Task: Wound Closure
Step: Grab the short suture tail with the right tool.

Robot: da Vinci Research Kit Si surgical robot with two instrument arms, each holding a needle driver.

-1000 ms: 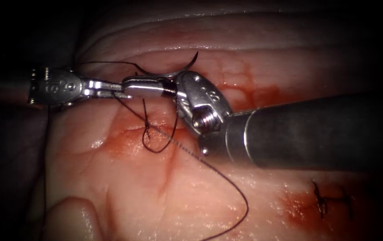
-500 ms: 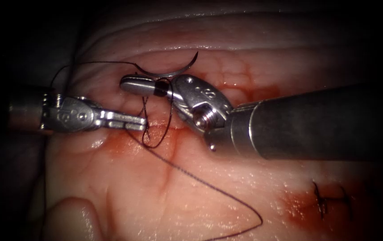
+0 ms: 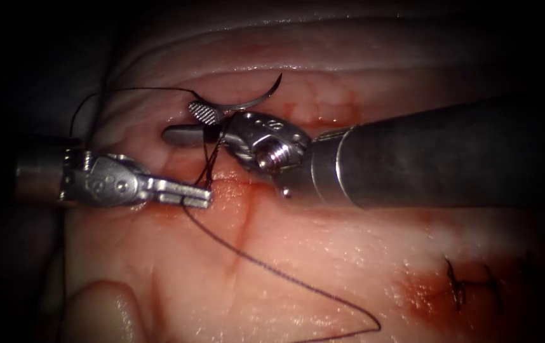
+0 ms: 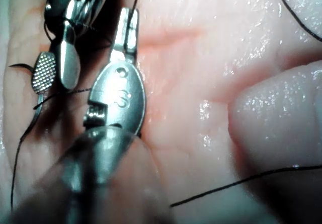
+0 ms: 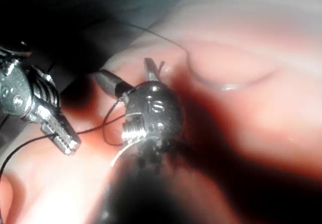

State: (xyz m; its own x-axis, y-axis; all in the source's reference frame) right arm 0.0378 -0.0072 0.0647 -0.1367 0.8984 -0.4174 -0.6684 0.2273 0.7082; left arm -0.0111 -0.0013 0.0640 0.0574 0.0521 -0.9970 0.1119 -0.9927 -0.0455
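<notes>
Pink, wet tissue shines under the light, soft and bumpy, with smears of red fluid along the thin cut that runs up and down its middle. An older stitch of dark thread sits far off at 4 o'clock.

Shiny steel makes up both tools. The left hand has flat, thin jaws pressed together on the dark thread, right at the cut's upper end. From there the thread runs as a long thin line toward 5 o'clock and curls back at the lower edge.

The right hand has its jaws apart. The upper jaw shows a rough, dotted face, and the lower jaw is smooth and rounded. Loops of thread wrap around this hand near its jaws, and it grips nothing.

The needle is a thin, curved sliver of grey metal. It lies on the tissue just past the right hand, at 12 o'clock from it, with its sharp tip pointing up toward 1 o'clock. No hand holds it. More thread leads off from its blunt end toward 9 o'clock.
</notes>
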